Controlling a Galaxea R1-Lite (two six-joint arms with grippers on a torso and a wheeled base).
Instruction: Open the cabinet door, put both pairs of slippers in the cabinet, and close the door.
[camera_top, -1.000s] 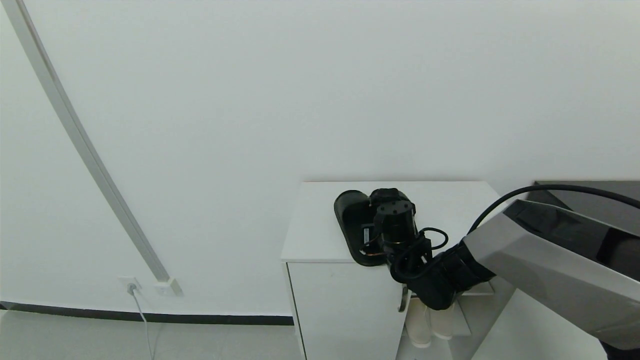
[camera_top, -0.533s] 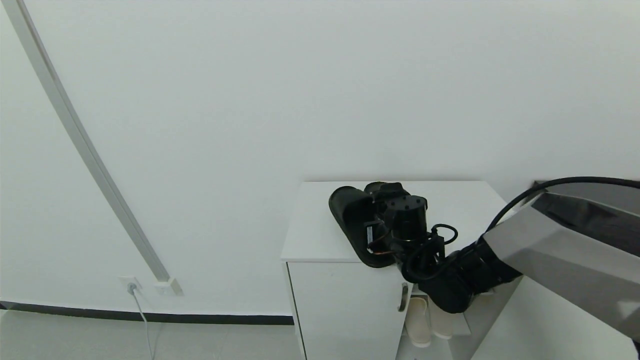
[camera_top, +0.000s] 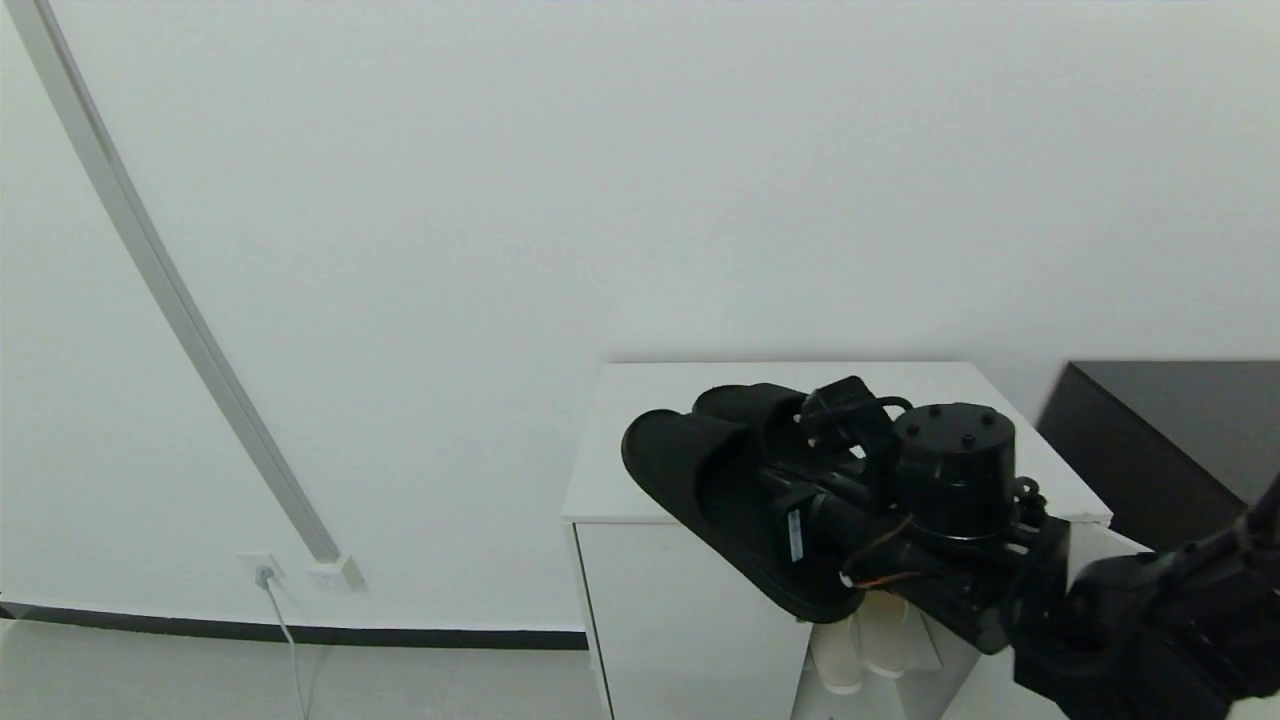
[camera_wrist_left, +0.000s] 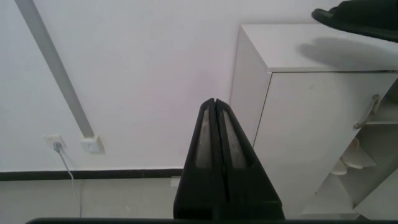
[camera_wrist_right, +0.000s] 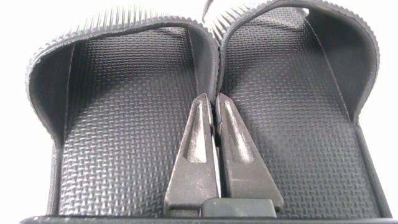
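While pinching the black slippers by the adjoining inner edges of their two straps, with the right tool closed narrow on both, holds the pair aloft over the near edge of the cabinet top, clear of it. Risks losing one slipper through so thin a grip on soft strap edges, above all if swung on the way down to the open right side. Could also snag the long soles on a shelf edge or on the white slippers already standing low inside. Keeps the left tool pressed shut on nothing, low and left of the cabinet. Can make out the open side and its shelves from the left wrist, though the right arm hides much of them from the head.
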